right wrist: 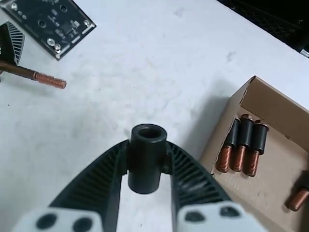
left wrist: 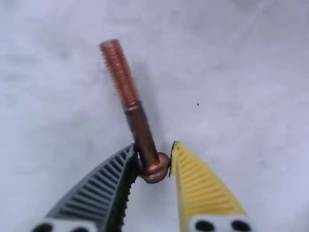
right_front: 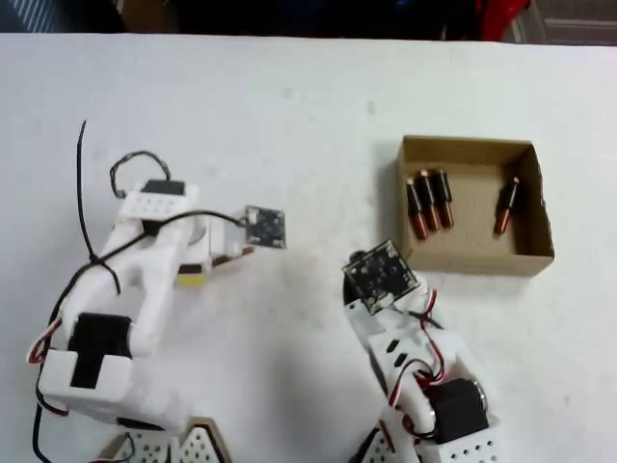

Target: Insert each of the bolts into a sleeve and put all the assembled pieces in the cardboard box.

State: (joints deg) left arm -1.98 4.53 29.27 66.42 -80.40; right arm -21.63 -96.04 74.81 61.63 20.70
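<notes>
Over white tabletop, left hand pinches threaded coppery bolt, right hand clasps black, perhaps plastic, sleeve.

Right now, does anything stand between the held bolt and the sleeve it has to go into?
Nothing visible does. The left hand grips the bolt by its head, threads free. The right hand holds the sleeve with its bore open, and bare table lies between them.

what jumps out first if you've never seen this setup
The left jaws pinch a copper bolt by its head. The right jaws grip a black sleeve. Four assembled pieces lie in the cardboard box at the high view's right.
</notes>
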